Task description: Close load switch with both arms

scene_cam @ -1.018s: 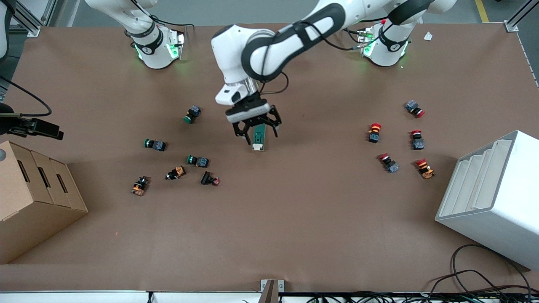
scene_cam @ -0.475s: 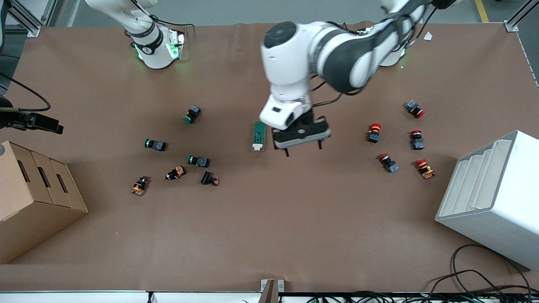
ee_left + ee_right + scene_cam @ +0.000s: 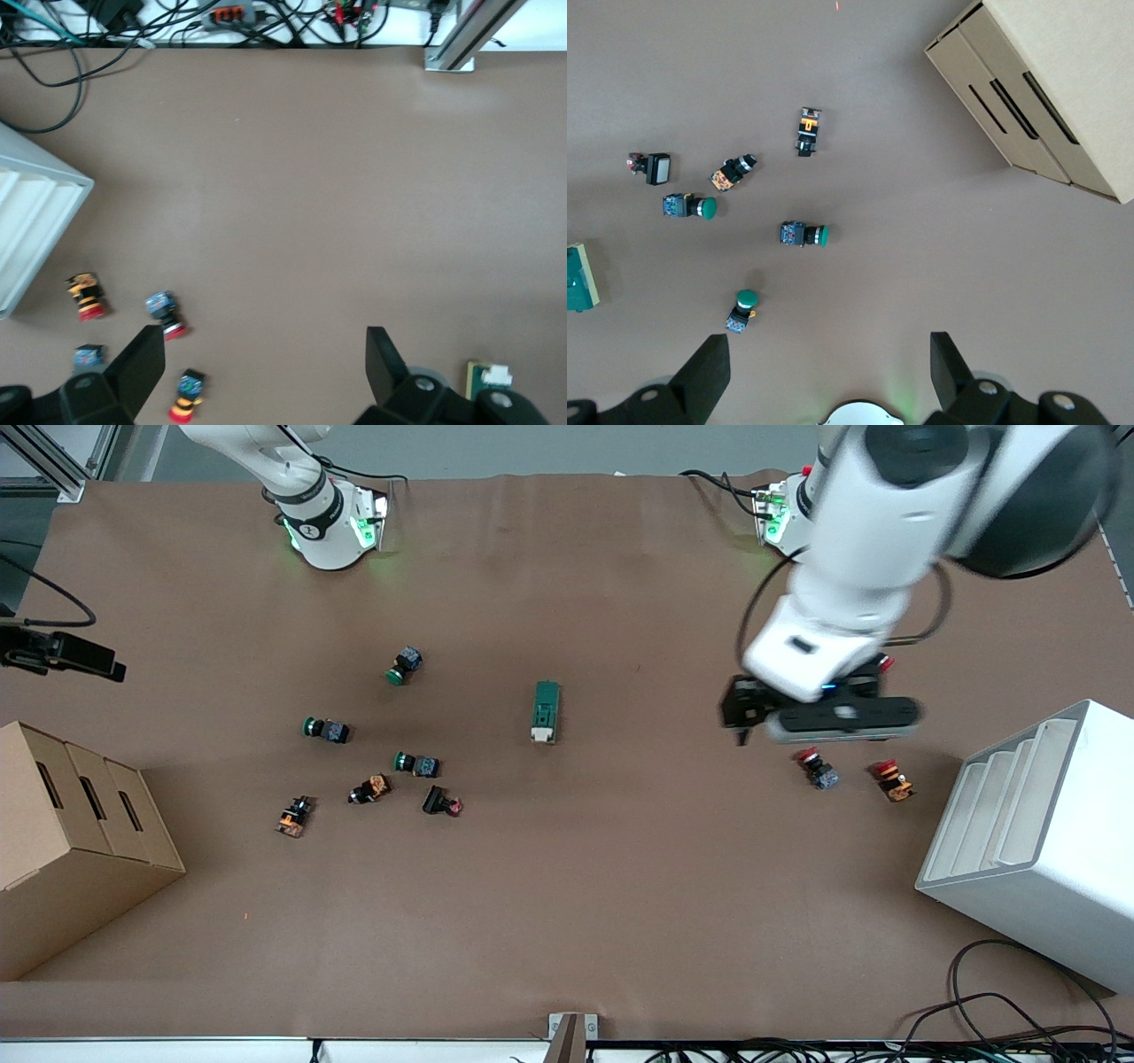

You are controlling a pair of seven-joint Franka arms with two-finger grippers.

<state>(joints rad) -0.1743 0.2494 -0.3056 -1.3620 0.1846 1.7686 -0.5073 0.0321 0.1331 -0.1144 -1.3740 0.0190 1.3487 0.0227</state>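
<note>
The small dark-green rectangular load switch lies free mid-desk, apparently already closed, the left gripper over the red push-buttons and the right gripper waiting, both with fingers spread empty.

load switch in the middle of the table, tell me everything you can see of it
The load switch is a small elongated dark-green rectangular block, plastic by its look, with a white or cream lever piece at the end nearer the front camera. It lies flat on the brown table, its long side running toward that camera, alone near the middle. Nothing touches it: the left gripper hangs open over the red push-buttons toward the left arm's end.
</note>
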